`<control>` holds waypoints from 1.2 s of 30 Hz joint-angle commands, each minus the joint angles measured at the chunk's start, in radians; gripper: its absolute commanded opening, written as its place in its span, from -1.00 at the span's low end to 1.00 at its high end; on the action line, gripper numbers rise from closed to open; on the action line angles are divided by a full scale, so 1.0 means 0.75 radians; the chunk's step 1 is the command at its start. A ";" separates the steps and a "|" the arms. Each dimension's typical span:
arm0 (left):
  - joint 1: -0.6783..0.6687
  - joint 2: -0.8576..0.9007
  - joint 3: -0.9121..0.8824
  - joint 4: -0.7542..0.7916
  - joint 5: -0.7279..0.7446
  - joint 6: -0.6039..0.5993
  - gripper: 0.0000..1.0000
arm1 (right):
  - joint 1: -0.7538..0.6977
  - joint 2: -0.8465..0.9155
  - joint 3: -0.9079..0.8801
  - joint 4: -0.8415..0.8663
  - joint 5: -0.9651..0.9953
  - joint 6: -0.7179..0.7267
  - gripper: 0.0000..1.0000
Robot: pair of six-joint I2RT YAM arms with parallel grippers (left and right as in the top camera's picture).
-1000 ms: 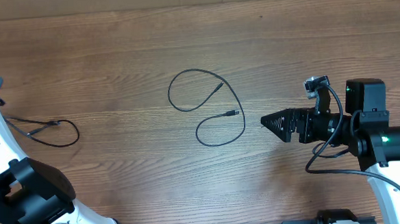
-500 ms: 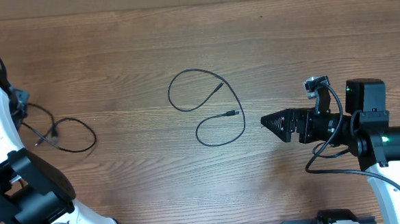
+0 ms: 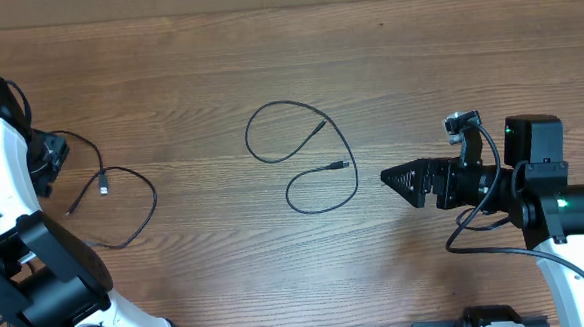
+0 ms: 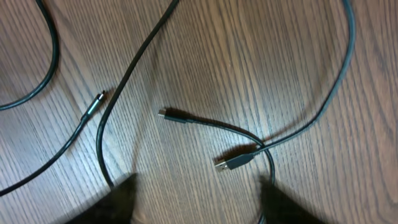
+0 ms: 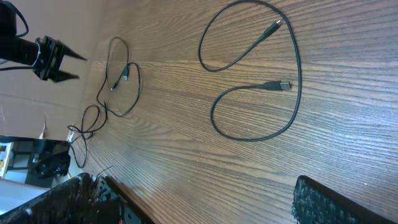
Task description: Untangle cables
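Fingers apart and empty, the left gripper [image 4: 198, 200] hangs over the tangled cables [image 4: 211, 124] at the table's [image 3: 266, 55] left side. The right gripper [image 3: 395, 179], also spread, sits near the looped cable [image 3: 356, 177] mid-table, not touching.

The table [image 3: 417, 67] is brown wood with a plain running grain, smooth, matt with a faint sheen. The cables [image 4: 350, 43] wear a smooth black sheath that looks like plastic, slightly glossy; one plug [image 4: 235, 162] ends in bright bare metal. The right hand [image 3: 401, 181] has matt black fingers [image 5: 326, 200] with a rough, knobbly face.
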 commanded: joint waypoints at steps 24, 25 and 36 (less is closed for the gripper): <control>-0.559 0.002 -0.002 0.170 0.255 0.593 0.99 | 0.005 -0.004 0.031 0.003 -0.002 0.000 1.00; -0.626 0.003 -0.002 0.175 0.255 0.593 0.99 | 0.005 -0.003 0.031 0.003 -0.002 0.000 1.00; -1.079 0.015 -0.004 0.238 0.254 0.625 0.99 | 0.005 -0.004 0.031 -0.009 -0.002 0.000 1.00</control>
